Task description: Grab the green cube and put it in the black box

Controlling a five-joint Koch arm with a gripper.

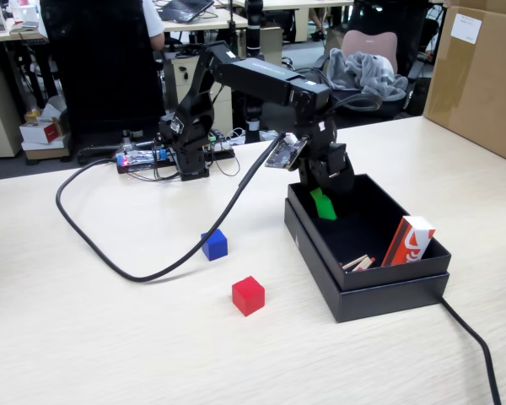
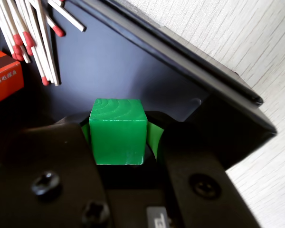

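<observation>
Bench (image 1: 84, 337): pale wood-grain surface carrying the arm, the cubes and both boxes.
Cardboard box (image 1: 481, 80): tall, brown, at the right edge of the fixed view, well apart from the arm.
Arm (image 1: 253, 80): black, base at the back of the bench, reaching to the right in the fixed view and bent down over the black box.
Black box (image 1: 379, 295): shallow, stepped rim, open top; in the wrist view (image 2: 180, 66) its dark floor and one corner show.
Cable (image 1: 110, 253): black, looping across the bench from the arm.
Claw (image 1: 325, 198): lowered inside the near-arm end of the black box; in the wrist view (image 2: 118, 142) clenched on the green cube, one jaw on each side.
Red carton (image 1: 407, 240): leaning upright in the box's far corner.
Red cube (image 1: 248, 295): on the bench, outside the box.
Blue cube (image 1: 214, 244): on the bench, near the red cube.
Green cube (image 2: 118, 130): held between the jaws, above the box floor; whether it touches the floor cannot be told.
Matches (image 2: 31, 38): red-tipped, loose on the box floor, just beside the carton.
</observation>
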